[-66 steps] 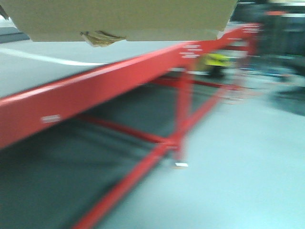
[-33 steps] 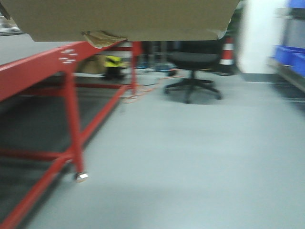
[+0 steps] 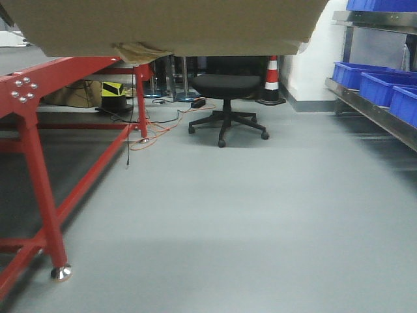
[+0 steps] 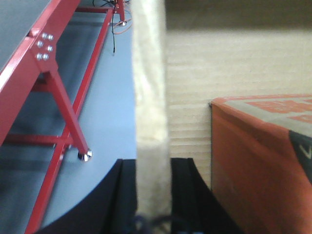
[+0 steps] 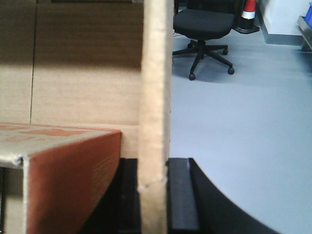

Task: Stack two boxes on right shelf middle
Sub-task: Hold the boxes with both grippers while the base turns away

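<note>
Pinches with the left gripper (image 4: 152, 168) the rim of one side wall of the cardboard box (image 4: 195, 63), with black fingers (image 4: 126, 195) pressed to both faces of the wall and the jaws closed on it. Does the same with the right gripper (image 5: 155, 168) on the opposite wall, fingers (image 5: 181, 195) flush against the card on either side. Holds the box clear of the grey floor (image 3: 260, 215), at 12 o'clock in the front view, flat underside facing down and open top up. Carries its long axis crosswise, from 9 to 3 o'clock, across most of the front view, while each gripped rim runs from 6 to 12 o'clock in its wrist view. Shows a wad of yellowish tape (image 3: 140, 51) on the bottom edge at 11 o'clock. Contains an orange carton (image 4: 258, 161), just beside the gripped walls, at 4 o'clock in the left wrist view and 8 o'clock in the right one. Faces down an aisle, with a red rack (image 3: 39, 130) at 9 o'clock and the shelf (image 3: 371, 111) at 3 o'clock, its metal front rail under blue bins (image 3: 381, 85), well apart from the box. Looks toward a black office chair (image 3: 225, 98) and a striped cone (image 3: 270, 72) near 12 o'clock, far behind the box.
</note>
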`<action>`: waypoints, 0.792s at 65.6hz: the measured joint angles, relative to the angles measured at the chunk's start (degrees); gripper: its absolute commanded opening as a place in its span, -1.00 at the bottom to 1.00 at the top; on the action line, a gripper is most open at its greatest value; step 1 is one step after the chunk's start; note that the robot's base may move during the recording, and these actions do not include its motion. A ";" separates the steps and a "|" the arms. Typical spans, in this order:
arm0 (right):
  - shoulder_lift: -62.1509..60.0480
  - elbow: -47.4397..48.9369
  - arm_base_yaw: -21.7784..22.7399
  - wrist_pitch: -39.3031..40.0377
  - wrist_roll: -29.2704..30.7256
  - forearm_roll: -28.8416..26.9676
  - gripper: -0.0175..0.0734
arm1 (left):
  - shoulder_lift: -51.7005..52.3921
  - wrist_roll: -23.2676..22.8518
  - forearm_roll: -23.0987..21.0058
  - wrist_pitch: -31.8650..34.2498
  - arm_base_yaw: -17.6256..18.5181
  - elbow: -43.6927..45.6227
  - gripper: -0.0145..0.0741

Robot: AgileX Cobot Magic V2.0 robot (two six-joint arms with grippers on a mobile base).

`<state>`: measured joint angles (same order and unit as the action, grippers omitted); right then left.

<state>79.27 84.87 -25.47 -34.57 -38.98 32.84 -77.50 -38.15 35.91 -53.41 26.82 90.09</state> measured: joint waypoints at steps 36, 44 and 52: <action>0.00 0.00 0.00 0.00 0.00 0.00 -0.95 | 0.00 0.00 0.00 -0.11 0.00 0.00 -0.92; 0.00 0.00 0.00 0.12 0.00 0.00 -0.95 | 0.00 0.00 0.00 -0.11 0.00 0.00 -0.92; 0.00 0.00 0.00 0.35 0.00 0.00 -0.95 | 0.00 0.00 0.00 -0.11 0.00 0.00 -0.92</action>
<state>79.27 84.87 -25.47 -34.22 -38.98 32.84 -77.50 -38.15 35.91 -53.51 26.82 90.09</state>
